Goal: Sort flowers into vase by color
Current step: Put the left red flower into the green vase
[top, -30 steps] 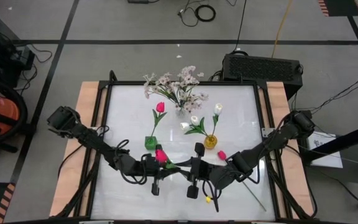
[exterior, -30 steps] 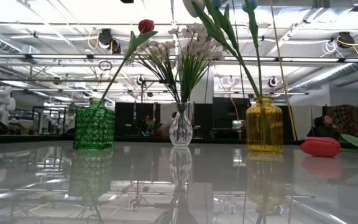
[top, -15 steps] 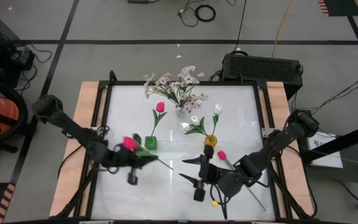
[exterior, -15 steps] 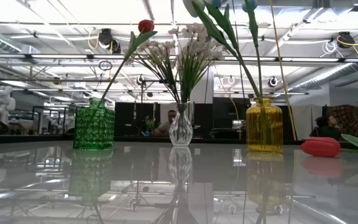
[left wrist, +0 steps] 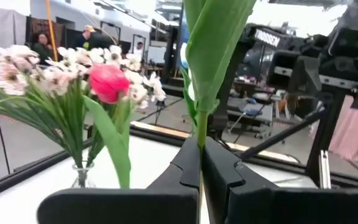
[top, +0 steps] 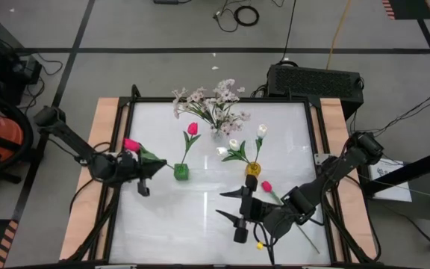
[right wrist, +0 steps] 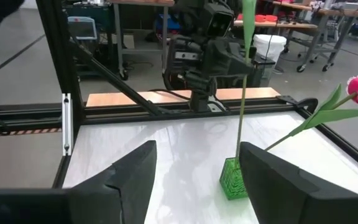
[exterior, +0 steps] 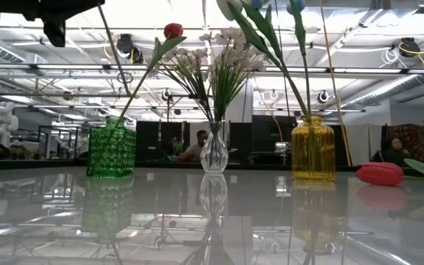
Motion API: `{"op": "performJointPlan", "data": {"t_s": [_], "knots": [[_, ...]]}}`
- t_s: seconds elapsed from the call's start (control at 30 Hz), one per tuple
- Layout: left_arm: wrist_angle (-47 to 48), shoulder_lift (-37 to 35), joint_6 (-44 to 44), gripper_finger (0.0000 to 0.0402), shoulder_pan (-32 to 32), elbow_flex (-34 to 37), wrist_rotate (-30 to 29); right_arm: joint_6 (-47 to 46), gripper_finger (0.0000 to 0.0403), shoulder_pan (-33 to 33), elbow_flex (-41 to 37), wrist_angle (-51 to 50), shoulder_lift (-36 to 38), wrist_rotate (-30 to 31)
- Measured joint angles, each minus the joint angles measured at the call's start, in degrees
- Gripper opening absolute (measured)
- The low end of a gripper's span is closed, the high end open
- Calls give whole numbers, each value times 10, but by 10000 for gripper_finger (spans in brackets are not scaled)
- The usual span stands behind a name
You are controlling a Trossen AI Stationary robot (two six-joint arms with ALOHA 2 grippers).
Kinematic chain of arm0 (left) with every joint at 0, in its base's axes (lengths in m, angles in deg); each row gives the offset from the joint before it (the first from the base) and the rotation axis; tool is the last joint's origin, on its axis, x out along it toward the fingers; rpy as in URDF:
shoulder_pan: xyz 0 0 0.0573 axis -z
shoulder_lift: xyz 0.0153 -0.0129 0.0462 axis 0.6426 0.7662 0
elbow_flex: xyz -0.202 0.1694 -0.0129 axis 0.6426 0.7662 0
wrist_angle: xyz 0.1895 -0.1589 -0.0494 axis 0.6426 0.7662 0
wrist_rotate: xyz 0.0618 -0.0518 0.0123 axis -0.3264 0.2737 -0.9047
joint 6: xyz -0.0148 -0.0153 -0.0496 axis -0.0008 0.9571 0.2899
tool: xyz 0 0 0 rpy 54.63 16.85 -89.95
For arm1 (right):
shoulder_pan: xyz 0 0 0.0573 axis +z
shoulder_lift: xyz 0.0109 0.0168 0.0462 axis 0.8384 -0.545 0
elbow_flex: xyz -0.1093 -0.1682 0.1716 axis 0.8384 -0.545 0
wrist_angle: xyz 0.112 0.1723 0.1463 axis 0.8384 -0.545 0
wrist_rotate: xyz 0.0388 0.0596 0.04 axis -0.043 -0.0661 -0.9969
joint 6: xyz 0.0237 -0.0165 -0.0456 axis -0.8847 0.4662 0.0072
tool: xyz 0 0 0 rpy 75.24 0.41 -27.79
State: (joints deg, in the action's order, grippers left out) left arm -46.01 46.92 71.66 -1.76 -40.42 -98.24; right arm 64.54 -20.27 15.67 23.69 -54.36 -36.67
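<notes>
Meanwhile, the left gripper (top: 142, 170), jaws clamped on a magenta tulip (top: 131, 145), holds it beside the green vase (top: 181, 171) near the tabletop's (top: 200, 217) left edge. The right gripper (top: 228, 205), jaws spread and empty, hovers over bare front surface; another pink tulip (top: 266, 186) lies alongside.

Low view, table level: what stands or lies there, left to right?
Green vase → clear vase → yellow vase → pink tulip lying on the table.
</notes>
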Motion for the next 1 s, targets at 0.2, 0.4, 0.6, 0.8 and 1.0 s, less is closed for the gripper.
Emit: {"op": "performJointPlan", "data": {"t_s": [0.2,0.4,0.6,0.8,1.0], "knots": [[54,-68,-18,2,0,8,-9,0,222,0,0,-2,0,-1],[167,-135,12,1,0,8,-18,0,222,0,0,-7,0,-1],[218,-165,16,2,-2,8,-37,2,222,-1,0,-8,0,-2],[246,-164,40,4,-30,8,-34,5,222,-4,0,-8,0,-2],[258,-157,62,6,-46,8,-13,5,222,-4,0,-8,0,-2]]}}
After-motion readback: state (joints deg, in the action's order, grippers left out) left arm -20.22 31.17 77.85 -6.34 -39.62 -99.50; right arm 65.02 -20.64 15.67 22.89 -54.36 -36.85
